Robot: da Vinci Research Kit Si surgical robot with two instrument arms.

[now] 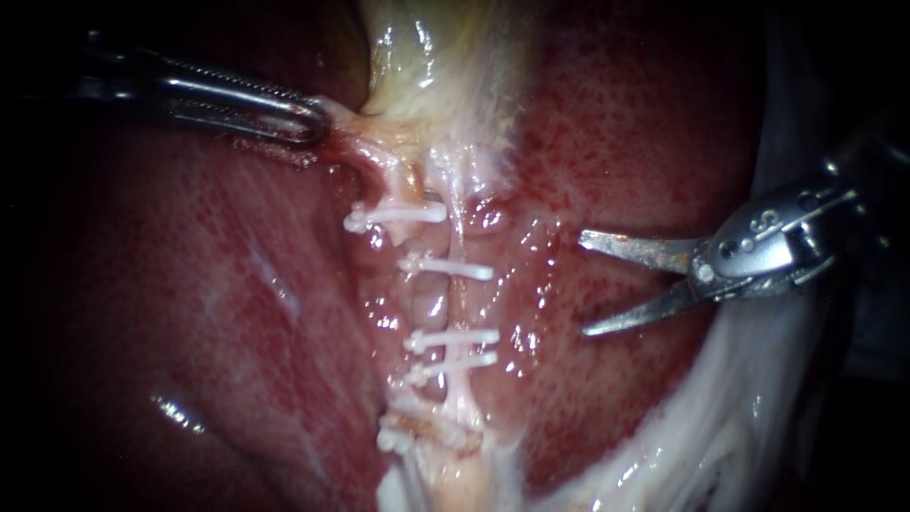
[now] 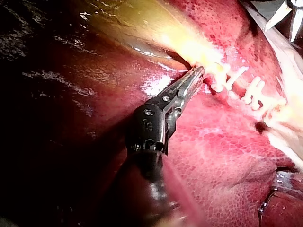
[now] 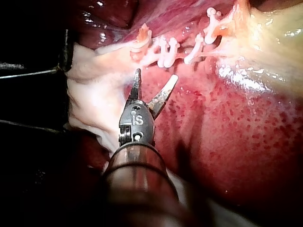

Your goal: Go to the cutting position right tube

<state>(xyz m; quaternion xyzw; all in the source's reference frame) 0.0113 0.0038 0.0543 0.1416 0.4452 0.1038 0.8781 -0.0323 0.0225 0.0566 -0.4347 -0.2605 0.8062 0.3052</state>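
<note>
Two thin tubes run side by side down the middle, crossed by several white clips [image 1: 447, 268]. The pale right tube [image 1: 462, 303] lies next to a pinker left one [image 1: 431, 308]. My right instrument [image 1: 585, 284] has two blades standing open, apart from the tissue and to the right of the clipped tubes. In the right wrist view its blades [image 3: 155, 75] gape just short of the clips [image 3: 165, 52]. My left instrument [image 1: 313, 118] is shut on tissue at the neck of the yellowish gallbladder [image 1: 427, 57], also seen in the left wrist view [image 2: 196, 73].
Red mottled liver [image 1: 616, 123] surrounds the tubes on both sides. White fatty tissue [image 1: 720, 417] lies below my right instrument. In the left wrist view my right instrument's blades [image 2: 280, 34] show beyond the clips [image 2: 251, 92].
</note>
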